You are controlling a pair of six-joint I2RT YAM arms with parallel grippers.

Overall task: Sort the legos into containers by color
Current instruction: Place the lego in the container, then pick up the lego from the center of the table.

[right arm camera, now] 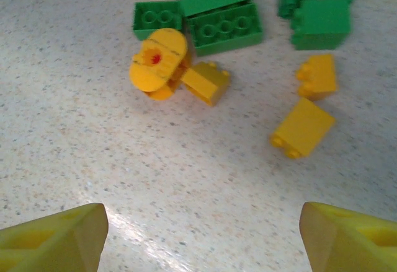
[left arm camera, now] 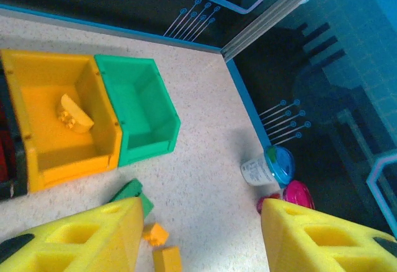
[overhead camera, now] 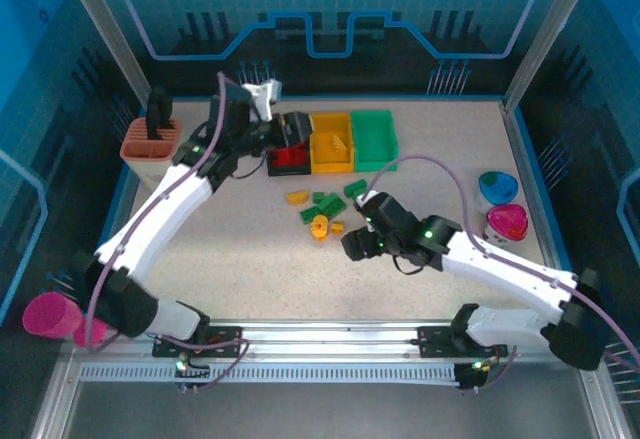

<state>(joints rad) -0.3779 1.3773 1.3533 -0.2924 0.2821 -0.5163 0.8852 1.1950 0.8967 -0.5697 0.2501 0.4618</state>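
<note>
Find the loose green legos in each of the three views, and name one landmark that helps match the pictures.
Top external: green legos at mid-table, just below the bins.
Left wrist: one of them at the bottom left.
Right wrist: across the top, centre to right.
Shared landmark: yellow legos lying beside them in every view.

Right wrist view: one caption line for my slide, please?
Open right tool hovers over scattered yellow and green legos on the table.
</note>
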